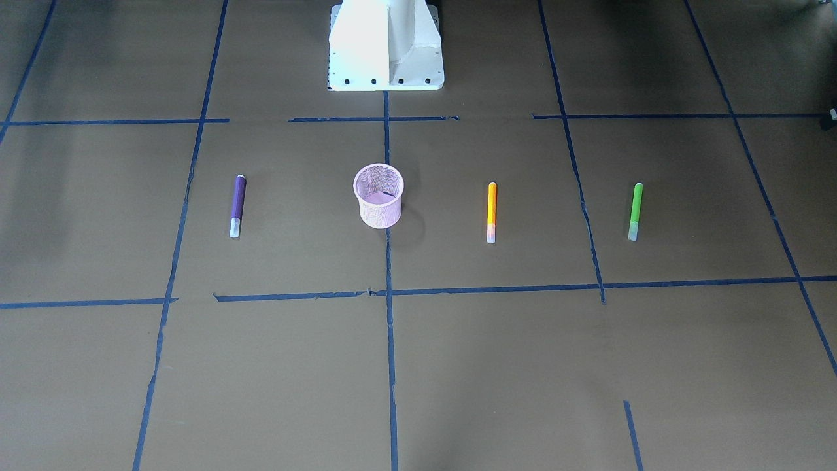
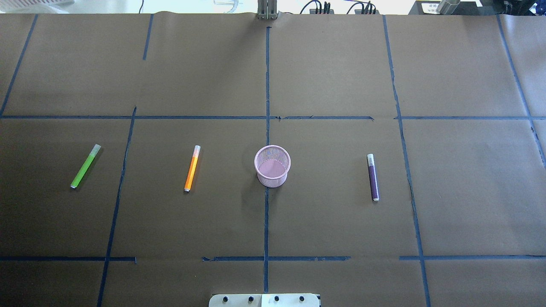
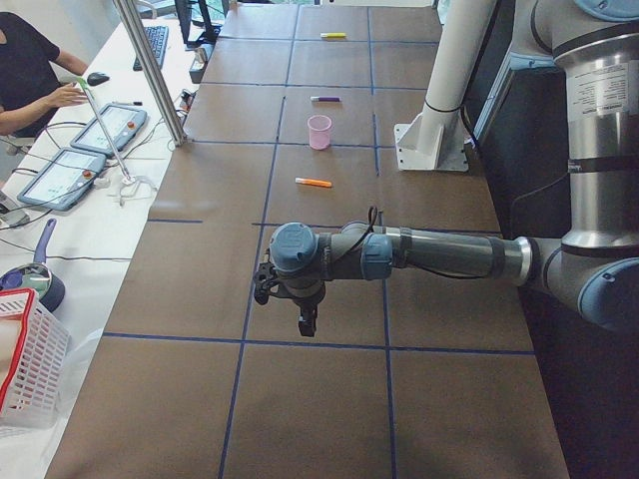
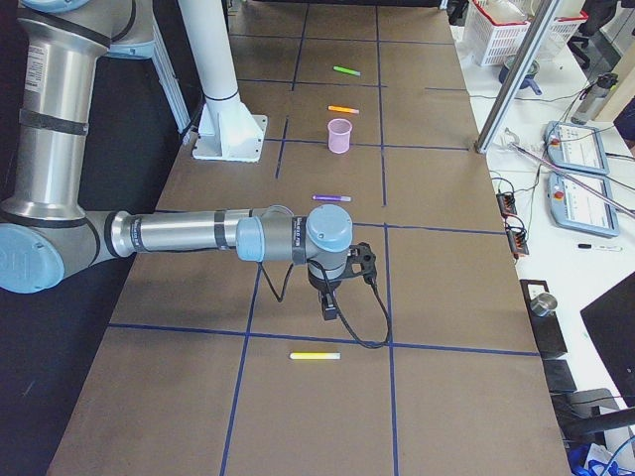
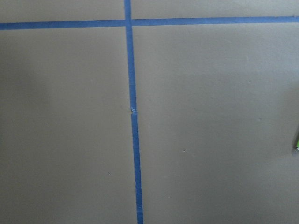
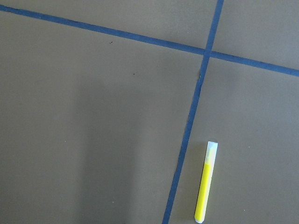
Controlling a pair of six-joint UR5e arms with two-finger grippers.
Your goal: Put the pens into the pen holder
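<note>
Standing upright at the middle of the brown surface, the pink mesh pen holder shows you its bare floor from overhead. Three pens lie flat in a row with it, none touching it. The orange pen is near it on the robot's left and the green pen lies farther out that way. The purple pen is on the robot's right. A yellow pen lies well apart beyond the purple one, just beside a blue tape line. The left pincer and right pincer point down over opposite ends of the surface. From the side views you cannot tell how far either is open, but both hold nothing.
</note>
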